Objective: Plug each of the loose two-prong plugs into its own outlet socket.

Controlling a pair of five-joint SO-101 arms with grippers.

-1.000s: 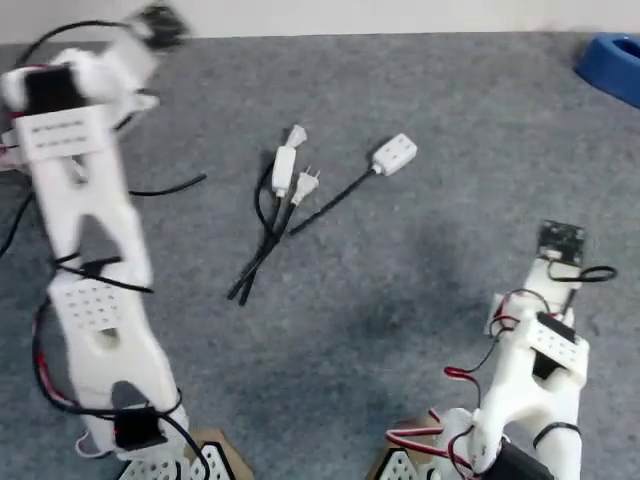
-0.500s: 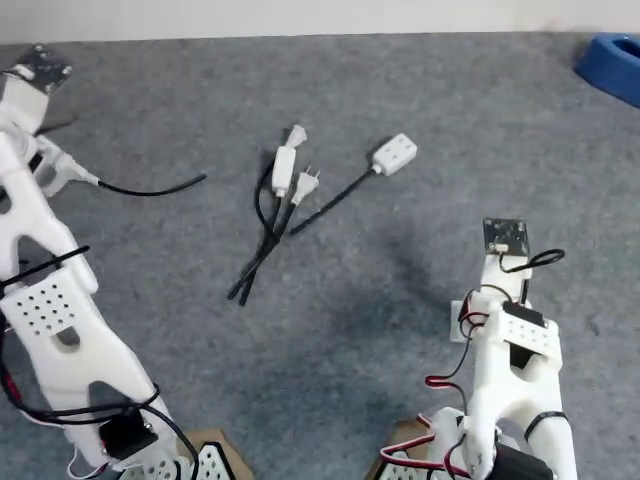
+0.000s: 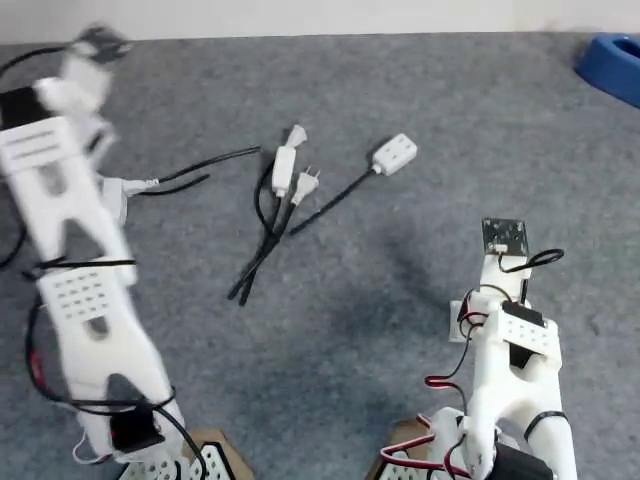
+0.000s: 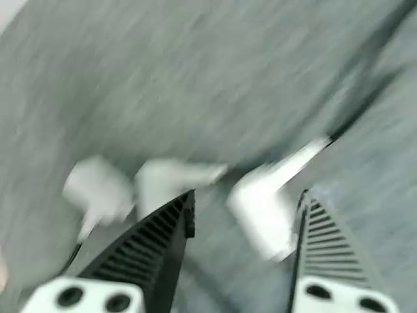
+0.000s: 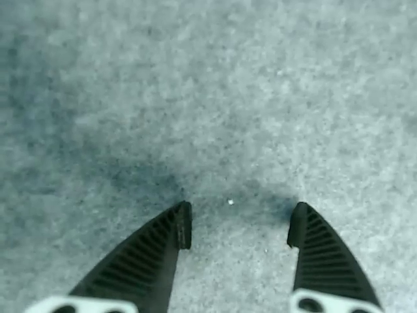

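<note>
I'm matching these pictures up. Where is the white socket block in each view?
High view: socket block right of the plugs, on the carpet.
Left wrist view: blurred white shapes around the left tool; I cannot tell which, if any, is the block.
Right wrist view: carpet under the open right tool.
Shared landmark: the grey carpet.
</note>
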